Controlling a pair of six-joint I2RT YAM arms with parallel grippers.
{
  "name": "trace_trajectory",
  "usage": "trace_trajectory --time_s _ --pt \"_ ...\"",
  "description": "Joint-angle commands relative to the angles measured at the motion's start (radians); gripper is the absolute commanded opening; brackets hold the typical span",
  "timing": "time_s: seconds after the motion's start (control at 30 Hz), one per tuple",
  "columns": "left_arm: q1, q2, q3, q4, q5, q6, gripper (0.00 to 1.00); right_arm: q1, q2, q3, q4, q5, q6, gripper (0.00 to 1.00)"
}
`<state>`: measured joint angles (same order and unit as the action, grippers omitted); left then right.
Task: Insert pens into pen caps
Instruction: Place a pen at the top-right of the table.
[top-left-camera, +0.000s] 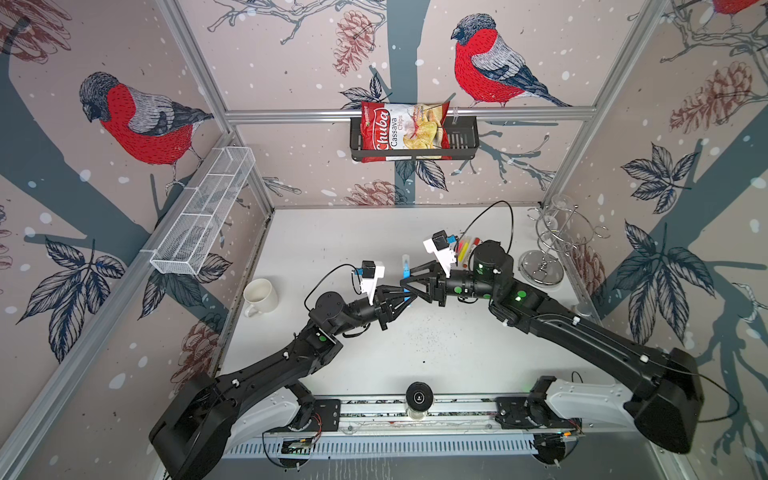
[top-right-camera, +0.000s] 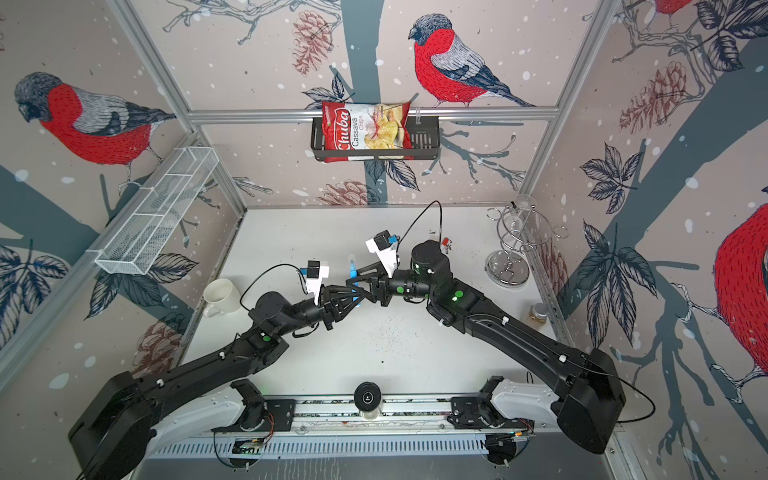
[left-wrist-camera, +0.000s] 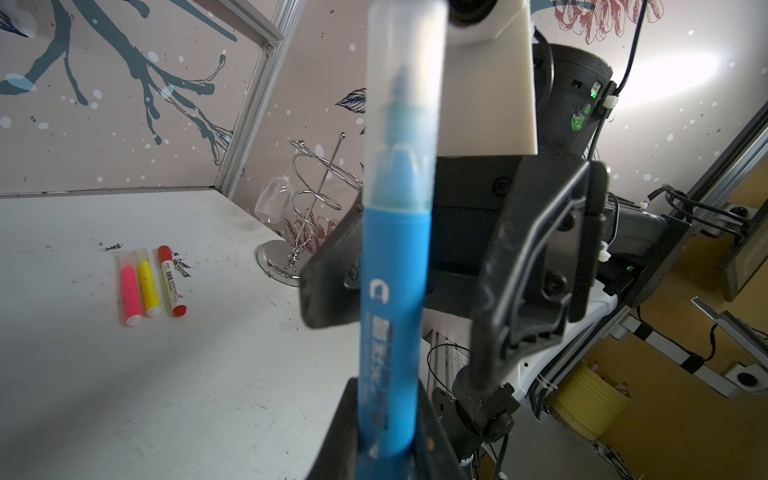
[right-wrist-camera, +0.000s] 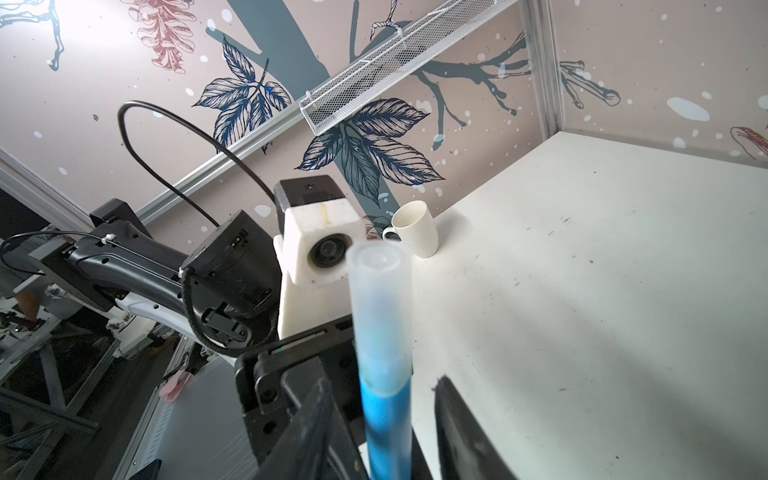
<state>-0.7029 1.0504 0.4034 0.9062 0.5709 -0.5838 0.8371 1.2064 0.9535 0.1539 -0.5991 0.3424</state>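
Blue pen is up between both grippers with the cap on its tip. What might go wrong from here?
The right gripper straddles the blue pen off-centre; closing may push it askew in the left gripper. Whether the cap is fully seated is unclear; it might slip off once released.

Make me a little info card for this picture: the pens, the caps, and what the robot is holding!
Blue pen: gripped by the left end effector
Its cap: translucent, already over the tip
Right end effector: open, jaws either side of the blue pen
Other pens: pink pen, yellow pen, red-and-white pen, side by side on the table, all looking capped
Also there: white mug on the table
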Motion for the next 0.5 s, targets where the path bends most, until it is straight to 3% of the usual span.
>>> trace_trajectory --time_s 0.0,0.07,0.2,0.4,0.47 --pt "-0.003 0.002 0.009 0.023 -0.009 0.026 0.0 0.003 0.008 0.011 0.018 -0.016 -0.006 0.33" --pt "-0.004 0.003 0.009 0.022 -0.009 0.029 0.0 0.005 0.013 0.011 0.015 -0.016 -0.005 0.26" --pt "-0.004 0.0 0.009 0.011 -0.01 0.035 0.0 0.005 0.019 0.014 0.007 -0.011 -0.004 0.01" --pt "-0.004 -0.009 0.016 -0.035 -0.03 0.04 0.0 0.005 0.023 0.027 -0.009 0.008 -0.006 0.0" --pt "-0.004 -0.009 0.019 -0.047 -0.032 0.041 0.07 0.005 0.025 0.035 -0.027 0.032 -0.012 0.0"
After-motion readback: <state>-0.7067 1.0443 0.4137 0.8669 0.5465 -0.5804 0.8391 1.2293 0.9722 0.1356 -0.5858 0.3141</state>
